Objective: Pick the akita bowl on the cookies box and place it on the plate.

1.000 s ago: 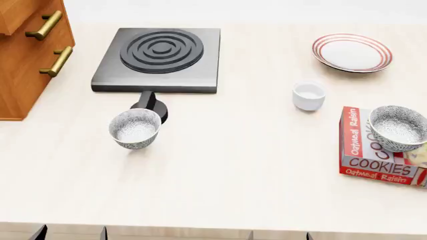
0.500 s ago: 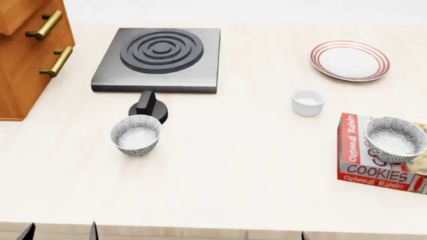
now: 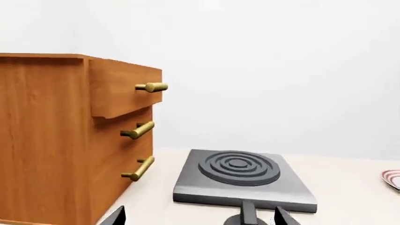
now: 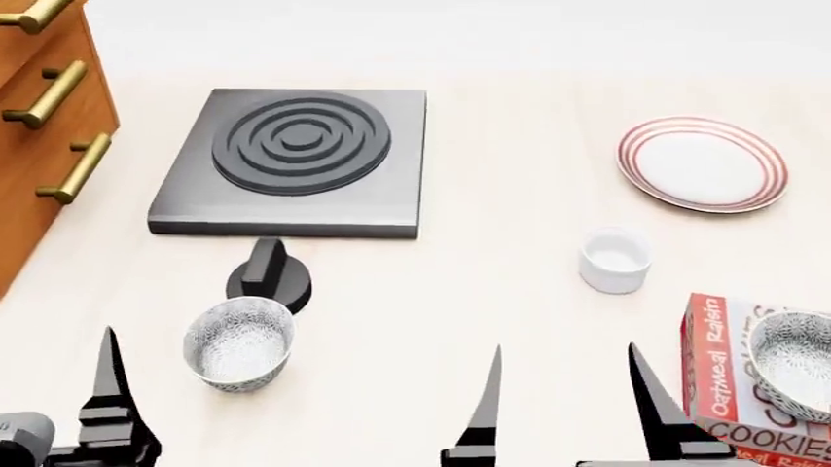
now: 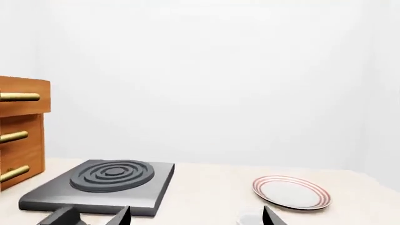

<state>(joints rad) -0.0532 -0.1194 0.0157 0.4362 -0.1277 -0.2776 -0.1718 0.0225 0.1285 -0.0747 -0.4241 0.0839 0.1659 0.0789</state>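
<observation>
Near edge, head view: my right pincer (image 4: 565, 413) shows as two dark tips standing well apart, so jaws spread, nothing between them. My left pincer (image 4: 111, 409) shows only one dark finger at the lower left corner; I cannot tell whether it is spread or closed. A second ago only the tips of both pincers were in this view; both have now come up over the desk (image 4: 429, 321). The view has also tipped, sliding everything lower in the picture.

Just right of my right pincer: the akita bowl (image 4: 795, 375), upright on the cookies box (image 4: 717, 375), both cut by the picture's right edge. Bowl and pincer apart, no contact.

Left side: the twin speckled bowl (image 4: 237, 342) on the bare desk, just beside the black knob (image 4: 268, 277). Not my target.

Mid-desk: plain white cup (image 4: 614, 260), between box and plate.

Farther: the plate (image 4: 703, 163), bare. Grey hotplate (image 4: 292, 161) at left; wooden drawer unit (image 4: 46, 107) at far left.

Judgement: reach only begun. Right arm is the nearer one to the box, so it likely takes the rim. The cup sits near the carry line to the plate; worth clearing.
</observation>
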